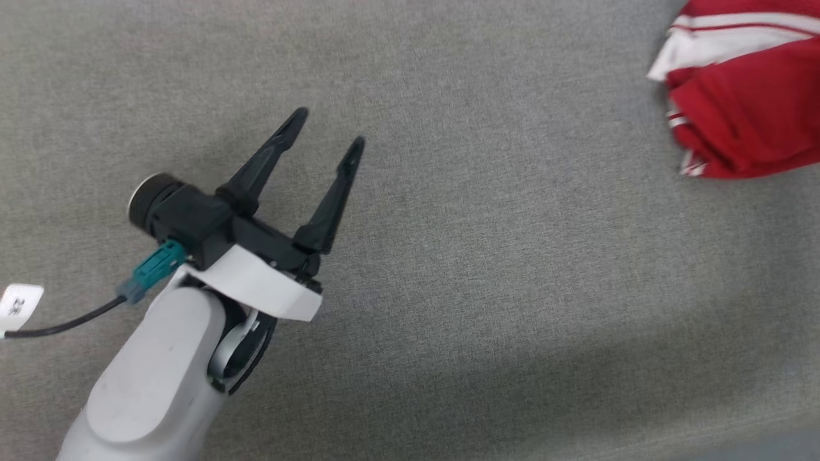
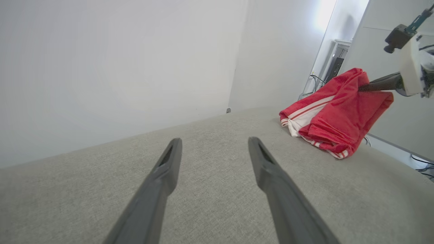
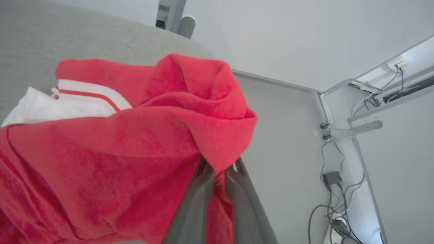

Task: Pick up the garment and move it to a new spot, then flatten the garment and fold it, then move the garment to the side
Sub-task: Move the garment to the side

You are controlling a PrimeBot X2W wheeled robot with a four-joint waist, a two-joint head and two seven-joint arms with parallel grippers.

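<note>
- Red cloth with a white sleeve and striped trim: the shirt [image 1: 749,121] lies bunched at the far right of my head camera, on the grey fabric surface [image 1: 512,288], partly cut off by the picture's edge.
- My left gripper [image 1: 328,130] is over bare grey fabric at the lower left, well apart from the shirt. Its two dark fingers are spread wide with nothing between them.
- From the left wrist camera I see those spread fingers pointing across the surface. The shirt is off to the right, near the surface's edge, with its lower folds resting on the fabric and its upper part drawn up into a peak.
- My right gripper [image 3: 219,171] is clenched on a fold of the red cloth. In its own wrist camera the two fingers run close together and their tips vanish under the cloth that drapes over them.
- From the left wrist camera, that gripper comes in from the right and pinches the raised upper corner of the shirt.
- On my left wrist sits a teal plug [image 1: 154,269] with a dark cable, which carries a white tag [image 1: 19,304] at the picture's left edge.
- Beyond the surface, the right wrist camera shows loose cables [image 3: 335,203] against a pale wall.
</note>
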